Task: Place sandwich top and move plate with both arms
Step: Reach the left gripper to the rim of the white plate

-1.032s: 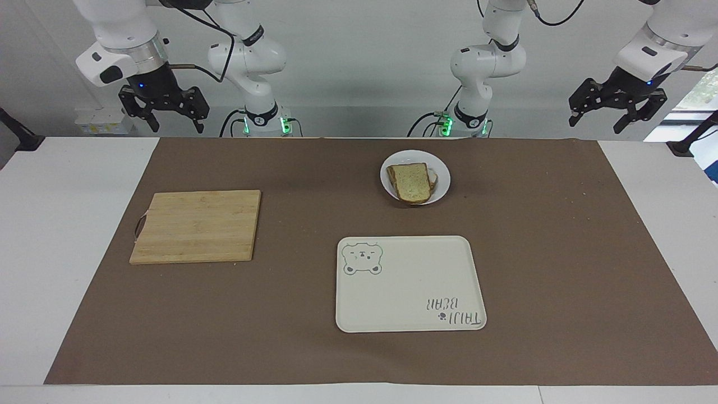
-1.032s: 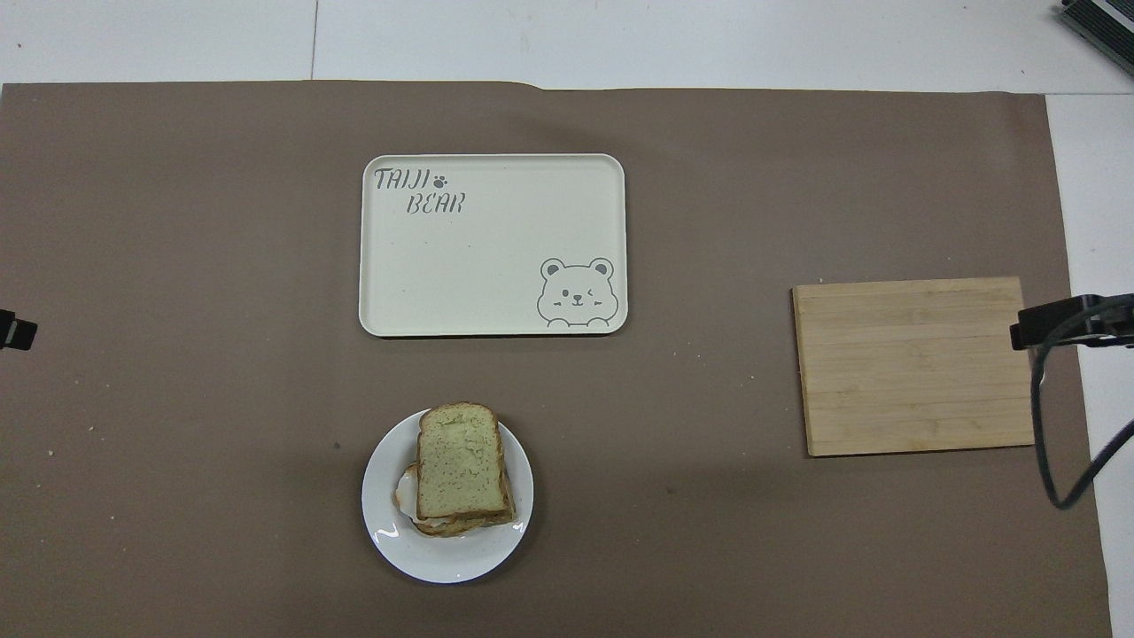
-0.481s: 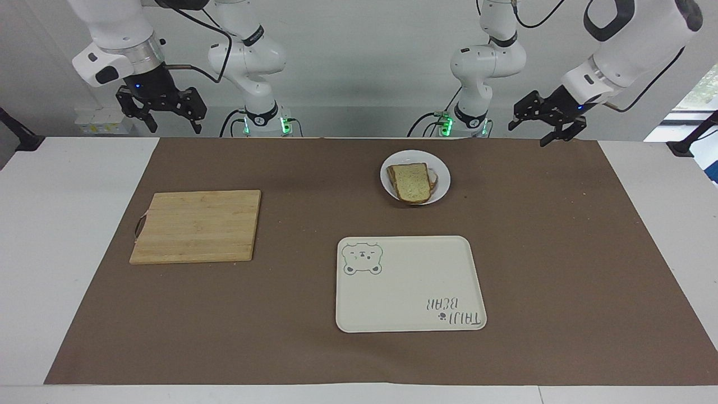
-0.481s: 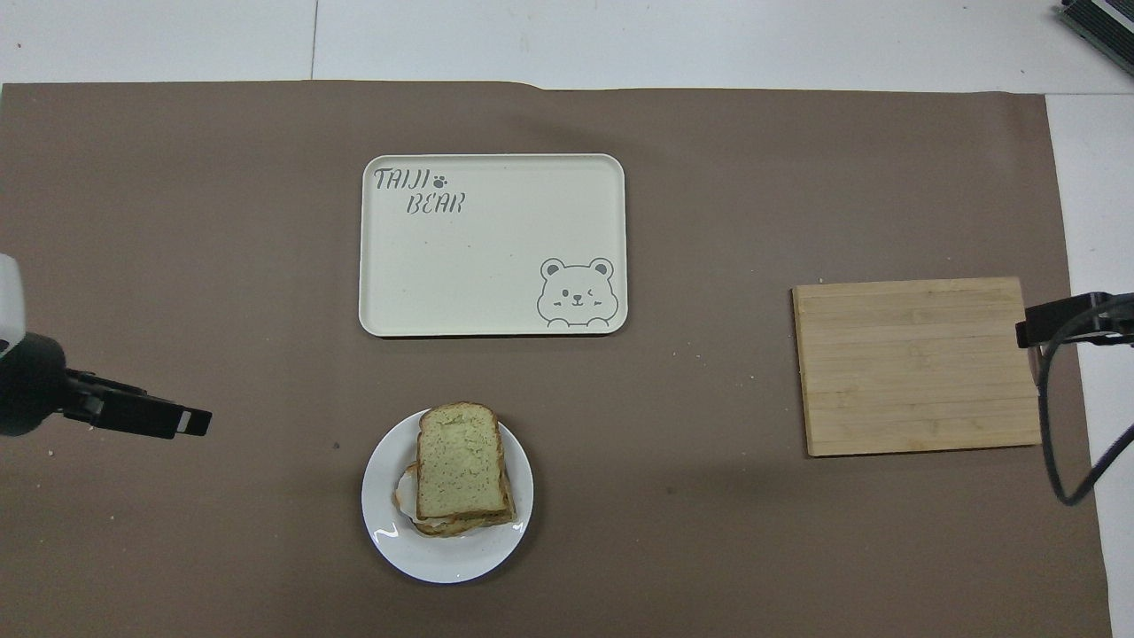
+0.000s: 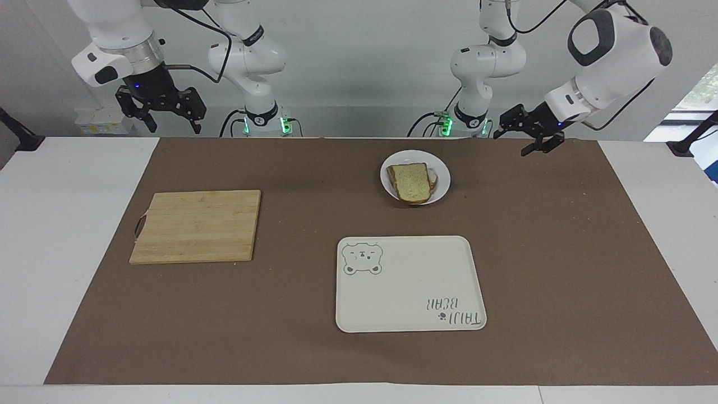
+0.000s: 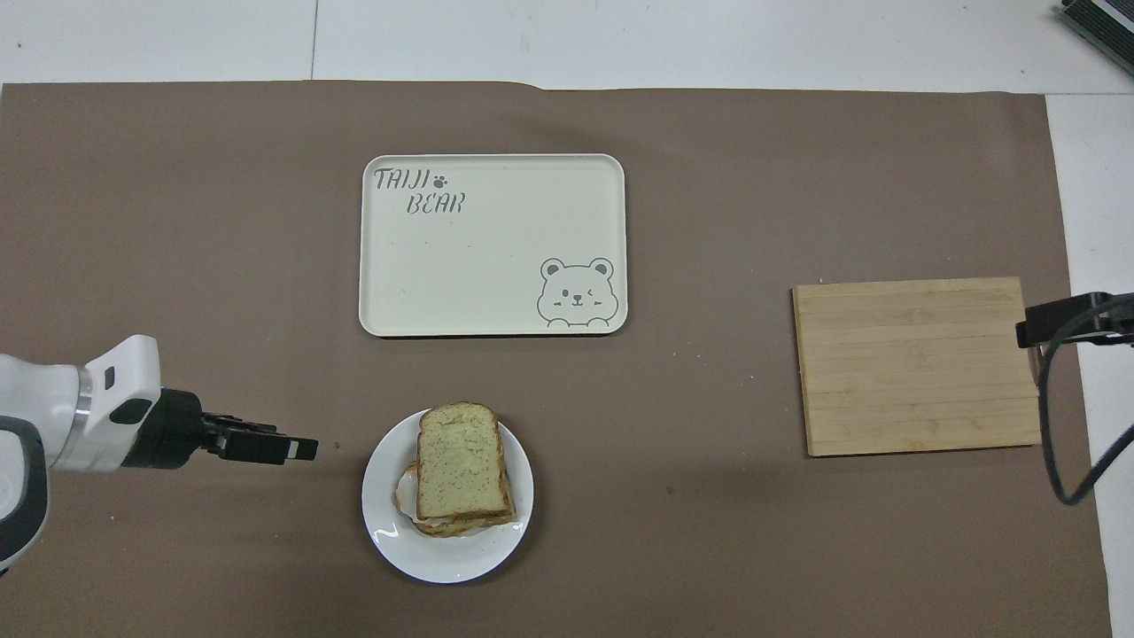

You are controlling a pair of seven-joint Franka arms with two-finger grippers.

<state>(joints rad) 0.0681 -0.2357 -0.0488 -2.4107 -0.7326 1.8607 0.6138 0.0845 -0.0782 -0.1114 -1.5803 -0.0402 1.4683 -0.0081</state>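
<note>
Since a second ago the left gripper (image 5: pixel 527 139) has swung in from the left arm's end of the desk and now hangs over the brown mat (image 5: pixel 561 235), near the plate (image 5: pixel 440 168) but clear of it; the right gripper (image 5: pixel 160 109) has barely shifted, and nothing on the desk has moved.

Facing view: the left gripper's fingers stand apart and empty, pointing toward the plate. The right gripper waits high over the desk, at the right arm's end, its fingers apart and empty too. Both arms are cut off by the top of the picture. On the plate the sandwich top (image 5: pixel 414 182) lies on a lower slice that shows only as a thin edge; what is between them is hard to make out. The tray (image 5: pixel 409 280) lies farther from the robots than the plate, with bare mat between them. The cutting board (image 5: pixel 196 225) sits toward the right arm's end.

Overhead view: the left gripper (image 6: pixel 297 449) comes in beside the plate (image 6: pixel 399 549), apart from its rim. The sandwich top (image 6: pixel 462 461) hides most of the filling; a bit of white peeps out. The tray (image 6: pixel 492 244) holds nothing. The cutting board (image 6: pixel 912 363) is partly crossed by a cable, and only the right gripper's tip (image 6: pixel 1059 319) shows.
</note>
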